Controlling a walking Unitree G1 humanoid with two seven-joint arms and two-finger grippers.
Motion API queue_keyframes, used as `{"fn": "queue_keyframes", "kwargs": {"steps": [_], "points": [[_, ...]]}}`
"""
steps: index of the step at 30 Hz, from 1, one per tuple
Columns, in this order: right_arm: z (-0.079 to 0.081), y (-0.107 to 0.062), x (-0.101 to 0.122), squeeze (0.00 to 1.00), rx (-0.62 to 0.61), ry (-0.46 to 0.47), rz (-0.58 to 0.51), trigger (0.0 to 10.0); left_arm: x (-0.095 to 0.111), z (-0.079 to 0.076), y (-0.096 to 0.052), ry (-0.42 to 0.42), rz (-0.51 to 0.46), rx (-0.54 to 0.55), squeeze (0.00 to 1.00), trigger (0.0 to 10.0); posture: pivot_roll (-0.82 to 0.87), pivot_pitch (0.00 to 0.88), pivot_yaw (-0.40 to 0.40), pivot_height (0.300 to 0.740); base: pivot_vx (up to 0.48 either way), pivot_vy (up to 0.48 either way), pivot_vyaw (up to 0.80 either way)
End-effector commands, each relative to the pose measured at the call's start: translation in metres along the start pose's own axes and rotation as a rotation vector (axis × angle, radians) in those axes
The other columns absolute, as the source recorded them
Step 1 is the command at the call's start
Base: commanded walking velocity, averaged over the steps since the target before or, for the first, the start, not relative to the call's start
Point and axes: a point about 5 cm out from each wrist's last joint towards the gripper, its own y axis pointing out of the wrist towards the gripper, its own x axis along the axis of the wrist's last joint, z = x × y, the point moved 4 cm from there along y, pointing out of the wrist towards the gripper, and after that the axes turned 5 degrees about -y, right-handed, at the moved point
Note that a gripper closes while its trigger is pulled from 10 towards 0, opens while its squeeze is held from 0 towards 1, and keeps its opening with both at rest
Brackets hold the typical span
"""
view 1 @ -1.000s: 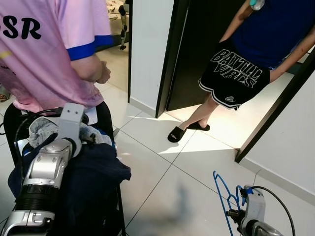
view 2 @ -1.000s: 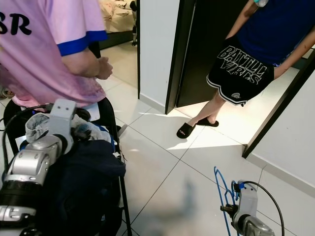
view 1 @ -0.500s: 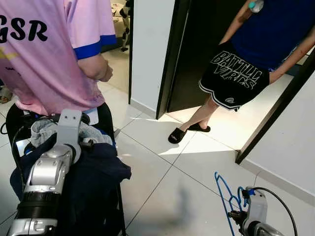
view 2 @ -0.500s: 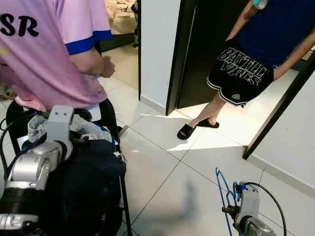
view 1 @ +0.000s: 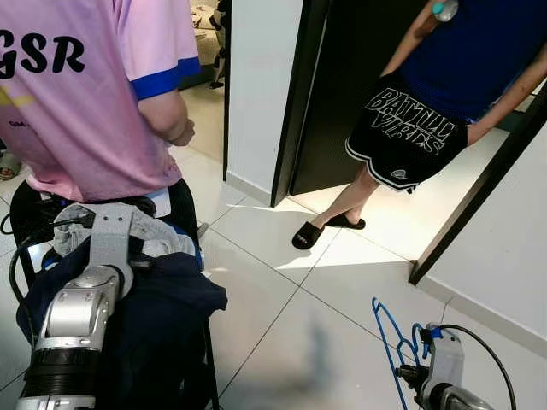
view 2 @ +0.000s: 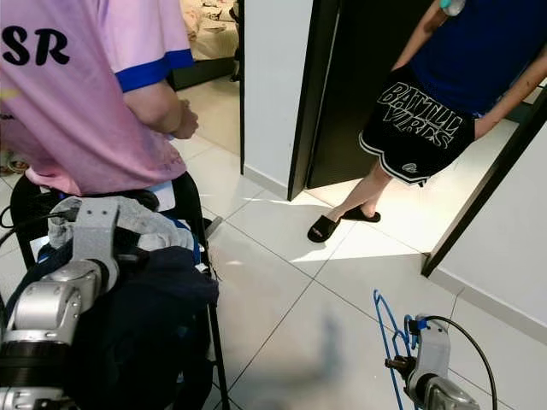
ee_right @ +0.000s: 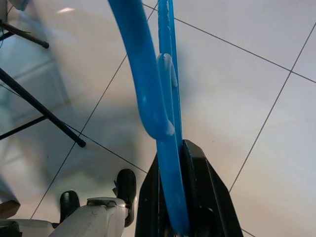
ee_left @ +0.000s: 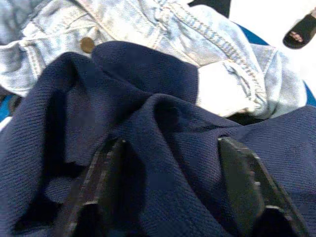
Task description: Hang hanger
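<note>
Right gripper [ee_right: 170, 197] low at the robot's right side, above the tiled floor [view 1: 333, 333]; its two black fingers are pressed together on the blue plastic hanger [ee_right: 148, 84], which stands up out of the gripper and shows in the eye views as a thin blue frame [view 1: 389, 337] beside the right wrist. Hanger is off the floor, carried only by the gripper, not hooked on anything. Left arm reaches forward over a dark chair [view 1: 184, 201] piled with clothes. Left gripper [ee_left: 170, 190] has its fingers spread apart, one on each side of a raised fold of the navy garment [ee_left: 148, 148]; the fingertips rest on or just above the cloth, cannot tell which. Beyond the navy garment lies light-washed denim [ee_left: 163, 24] with a brass button, touching the navy cloth along its edge. A person in a pink shirt [view 1: 77, 102] stands just behind the chair, hands together at the waist. A second person in black printed shorts [view 1: 402, 128] and black slides [view 1: 305, 234] stands in the dark doorway [view 1: 329, 94], well apart from the chair.
</note>
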Motion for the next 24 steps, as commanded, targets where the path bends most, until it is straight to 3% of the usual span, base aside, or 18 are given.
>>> {"fn": "queue_keyframes", "kwargs": {"steps": [1, 16, 19, 20, 21, 24], "points": [[-0.003, -0.001, 0.002, 0.0, -0.007, -0.004, -0.005, 10.0, -0.005, 0.005, -0.002, -0.006, 0.01, 0.026, 0.0, 0.0, 0.06, 0.014, -0.097, 0.74, 0.0, 0.0, 0.0], [-0.004, -0.001, 0.005, 0.0, -0.012, -0.004, -0.012, 10.0, -0.005, 0.01, -0.002, -0.016, 0.003, 0.043, 0.0, 0.0, 0.06, 0.011, -0.097, 0.74, 0.0, 0.0, 0.0], [-0.004, -0.001, 0.006, 0.0, -0.012, -0.004, -0.013, 10.0, 0.003, 0.011, -0.003, -0.011, -0.04, 0.052, 0.0, 0.0, 0.06, 0.011, -0.097, 0.74, 0.0, 0.0, 0.0], [-0.004, -0.001, 0.006, 0.0, -0.011, -0.005, -0.014, 10.0, 0.02, 0.011, -0.005, 0.005, -0.116, 0.065, 0.0, 0.0, 0.06, 0.011, -0.099, 0.74, 0.0, 0.0, 0.0], [-0.004, -0.001, 0.006, 0.0, -0.011, -0.005, -0.014, 10.0, 0.02, 0.011, -0.005, 0.005, -0.116, 0.065, 0.0, 0.0, 0.06, 0.011, -0.099, 0.74, 0.0, 0.0, 0.0], [-0.003, 0.0, 0.007, 0.0, -0.009, -0.006, -0.015, 10.0, 0.051, 0.006, -0.015, 0.046, -0.247, 0.081, 0.0, 0.0, 0.06, 0.012, -0.099, 0.74, 0.0, 0.0, 0.0]]}}
